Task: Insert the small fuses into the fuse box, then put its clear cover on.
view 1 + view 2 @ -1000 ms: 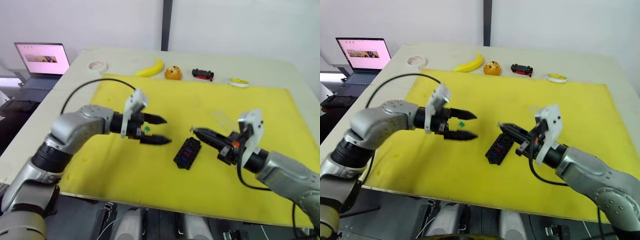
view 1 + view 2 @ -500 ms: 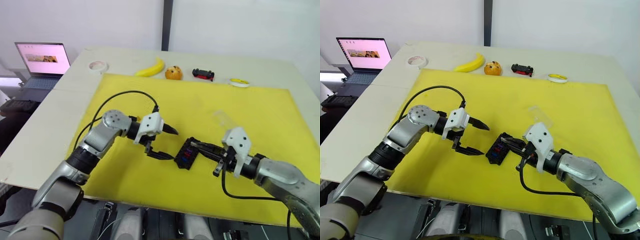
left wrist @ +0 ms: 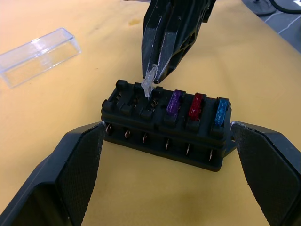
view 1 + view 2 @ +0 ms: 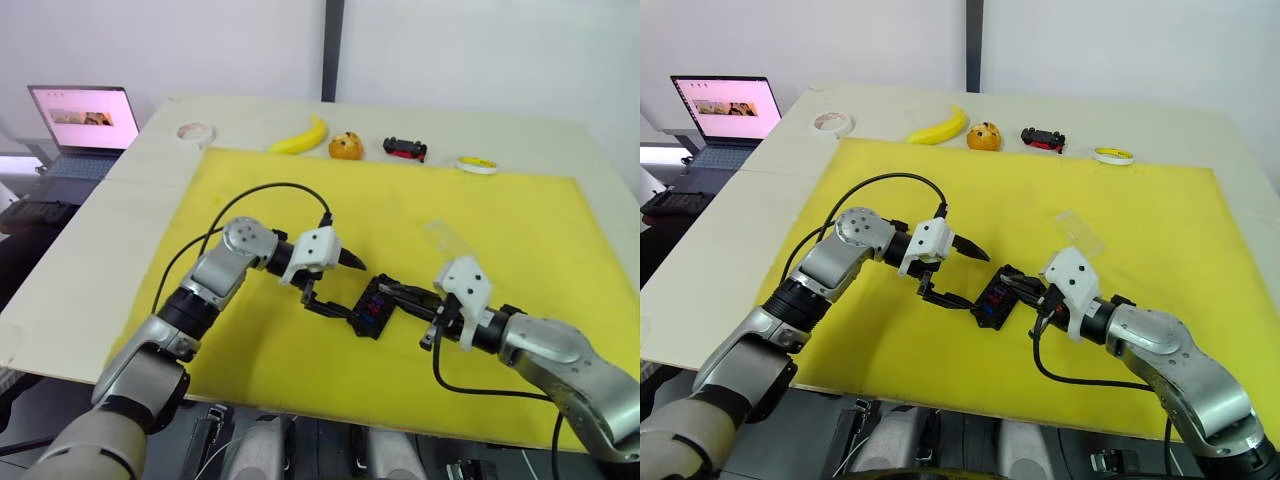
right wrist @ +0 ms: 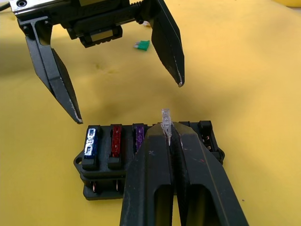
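Fuse box [image 3: 167, 127] — our left end effector [image 3: 167, 183] spread astride it, right end effector [image 5: 165, 136] clamped on a pale fuse [image 3: 147, 85] — we'd seat it squarely, vertically.

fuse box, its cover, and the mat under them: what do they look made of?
Fuse box: matte black moulded plastic, probably; metal pins glint in its side slots.
Clear cover: glossy transparent hard plastic, likely; the mat shows through it.
Yellow mat: soft-looking, dull finish, perhaps foam or rubber; cannot tell which.
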Available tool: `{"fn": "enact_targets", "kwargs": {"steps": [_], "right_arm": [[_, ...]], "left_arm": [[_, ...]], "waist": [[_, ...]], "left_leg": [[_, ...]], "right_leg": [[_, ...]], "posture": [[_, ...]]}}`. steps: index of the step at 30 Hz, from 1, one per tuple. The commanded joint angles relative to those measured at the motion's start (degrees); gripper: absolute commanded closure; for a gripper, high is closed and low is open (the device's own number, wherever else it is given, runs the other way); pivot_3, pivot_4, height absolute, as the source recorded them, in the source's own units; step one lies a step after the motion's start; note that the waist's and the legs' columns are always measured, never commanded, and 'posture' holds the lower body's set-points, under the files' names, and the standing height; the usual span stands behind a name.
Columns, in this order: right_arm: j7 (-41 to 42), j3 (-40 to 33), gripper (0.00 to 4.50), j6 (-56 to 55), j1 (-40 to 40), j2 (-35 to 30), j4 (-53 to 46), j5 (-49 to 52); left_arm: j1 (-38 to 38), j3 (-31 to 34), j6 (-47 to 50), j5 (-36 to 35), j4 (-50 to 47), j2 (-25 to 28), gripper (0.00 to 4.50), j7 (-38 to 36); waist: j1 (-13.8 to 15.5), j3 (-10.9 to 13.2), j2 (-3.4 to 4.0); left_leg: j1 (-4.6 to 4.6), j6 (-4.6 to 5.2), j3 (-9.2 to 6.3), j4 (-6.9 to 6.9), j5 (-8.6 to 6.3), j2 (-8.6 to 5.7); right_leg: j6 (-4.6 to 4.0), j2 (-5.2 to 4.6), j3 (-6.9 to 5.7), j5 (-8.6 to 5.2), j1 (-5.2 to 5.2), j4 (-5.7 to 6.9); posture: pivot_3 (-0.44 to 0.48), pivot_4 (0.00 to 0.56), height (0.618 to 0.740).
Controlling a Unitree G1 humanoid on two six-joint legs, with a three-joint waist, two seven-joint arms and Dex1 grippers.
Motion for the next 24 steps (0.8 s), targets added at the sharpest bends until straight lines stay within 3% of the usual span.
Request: {"fn": "enact_targets", "kwargs": {"steps": [1, 24], "right_arm": [[0.80, -0.55, 4.50, -0.33, -0.28, 0.78, -0.98, -0.78], [2.69, 0.24, 4.50, 0.70, -1.06, 3.83, 1.68, -4.52]], "left_arm": [[-0.58, 1.67, -0.68, 0.40, -1.28, -0.47, 0.03, -0.30], [-0.40, 2.33, 0.85, 1.11, -2.81, -1.10, 0.03, -0.34]], "waist": [[0.00, 0.00, 0.00], [-0.03, -0.01, 0.01]], "left_leg": [[0.00, 0.00, 0.00, 0.00, 0.00, 0.00], [0.03, -0.01, 0.00, 0.05, 0.00, 0.00]], "right_leg": [[0.00, 0.00, 0.00, 0.00, 0.00, 0.00], [0.01, 0.07, 0.01, 0.01, 0.01, 0.09]], "posture": [[0.000, 0.150, 0.740], [0.000, 0.150, 0.740]]}}
